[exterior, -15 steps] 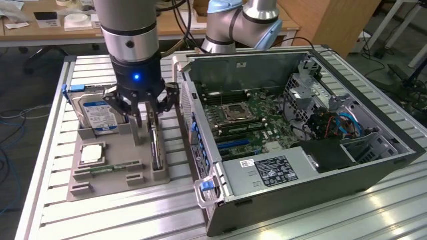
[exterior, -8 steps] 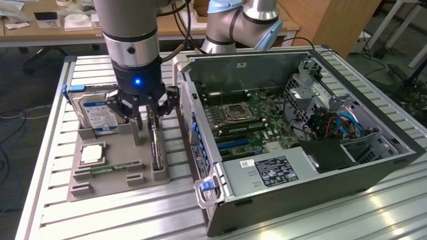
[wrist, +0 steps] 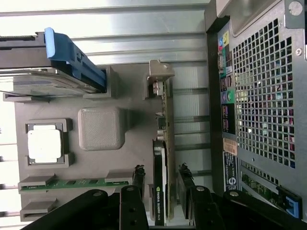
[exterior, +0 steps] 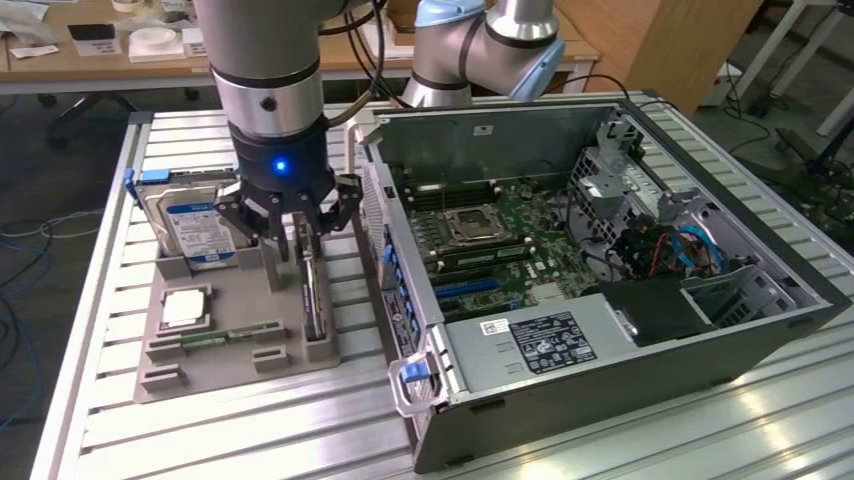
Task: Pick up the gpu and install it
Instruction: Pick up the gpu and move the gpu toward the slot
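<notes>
Gripper (exterior: 304, 232) (wrist: 161, 176) is spread and sits low over the gpu (exterior: 311, 300) (wrist: 159, 158), one finger on each side; the wrist view shows gaps, so no pinch. Gpu stands on edge in its slot of the gray parts tray (exterior: 214, 372), on the side nearest the open computer case (exterior: 747, 340). Hard drive (exterior: 198, 225) stands upright toward the tray's opposite side.

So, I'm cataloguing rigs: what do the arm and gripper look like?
Silver-grey tubular arm with pale blue joint caps, and a black wrist section with a blue light. Black gripper with jointed linkage fingers. Black cables run alongside.
</notes>
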Available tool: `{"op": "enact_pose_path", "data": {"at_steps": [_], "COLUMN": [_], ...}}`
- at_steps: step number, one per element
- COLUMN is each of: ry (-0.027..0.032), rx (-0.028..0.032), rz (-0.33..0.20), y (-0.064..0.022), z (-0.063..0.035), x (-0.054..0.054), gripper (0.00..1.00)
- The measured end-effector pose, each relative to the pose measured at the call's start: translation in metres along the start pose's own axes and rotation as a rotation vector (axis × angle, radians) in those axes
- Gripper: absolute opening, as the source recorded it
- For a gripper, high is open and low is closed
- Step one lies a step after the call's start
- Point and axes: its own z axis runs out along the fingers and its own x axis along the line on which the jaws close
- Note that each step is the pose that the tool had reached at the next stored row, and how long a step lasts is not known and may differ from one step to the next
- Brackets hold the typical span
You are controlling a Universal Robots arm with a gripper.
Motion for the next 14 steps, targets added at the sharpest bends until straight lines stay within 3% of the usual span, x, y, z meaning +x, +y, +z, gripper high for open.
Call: {"op": "enact_pose_path", "data": {"at_steps": [14], "ry": [0.0001], "rx": [0.0001], "rz": [0.000], "y": [-0.0018], "z": [0.0135], "x": [0.000], "gripper": [0.42]}}
